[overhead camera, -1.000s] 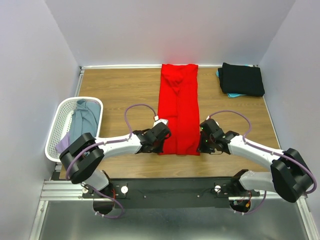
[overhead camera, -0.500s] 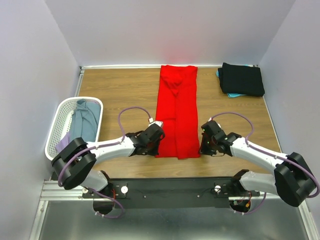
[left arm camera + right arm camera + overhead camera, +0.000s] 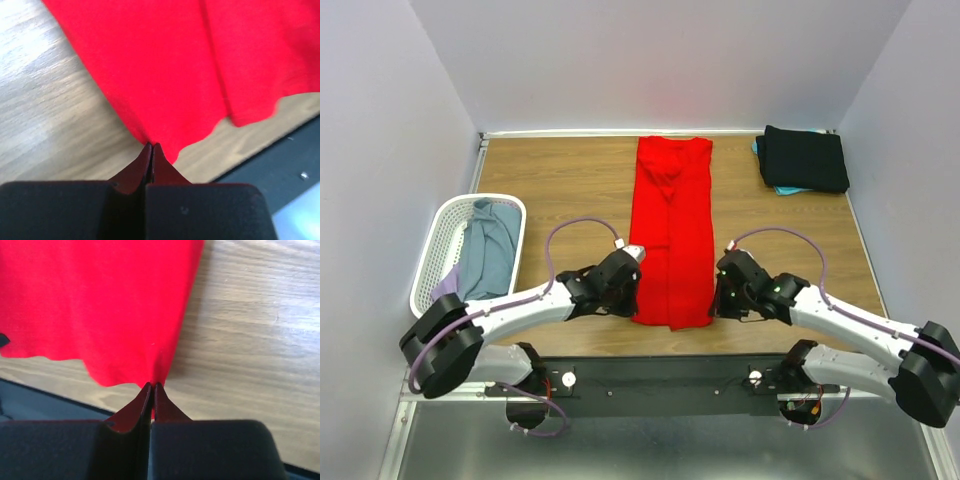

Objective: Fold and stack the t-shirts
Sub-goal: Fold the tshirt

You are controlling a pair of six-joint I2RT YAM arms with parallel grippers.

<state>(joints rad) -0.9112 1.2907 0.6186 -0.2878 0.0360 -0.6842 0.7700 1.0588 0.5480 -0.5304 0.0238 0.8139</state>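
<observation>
left claw (image 3: 151, 147) and right claw (image 3: 151, 386) both pinching the red t-shirt (image 3: 670, 235)
shirt lies as a long strip down mid-table (image 3: 560, 180), far edge to near edge; each claw is clamped tight on its own near corner. black t-shirt (image 3: 805, 158) sits folded on a teal t-shirt (image 3: 783, 189), far-right corner. grey-blue shirt (image 3: 488, 250) in the mesh basket (image 3: 440, 250), left edge.
</observation>
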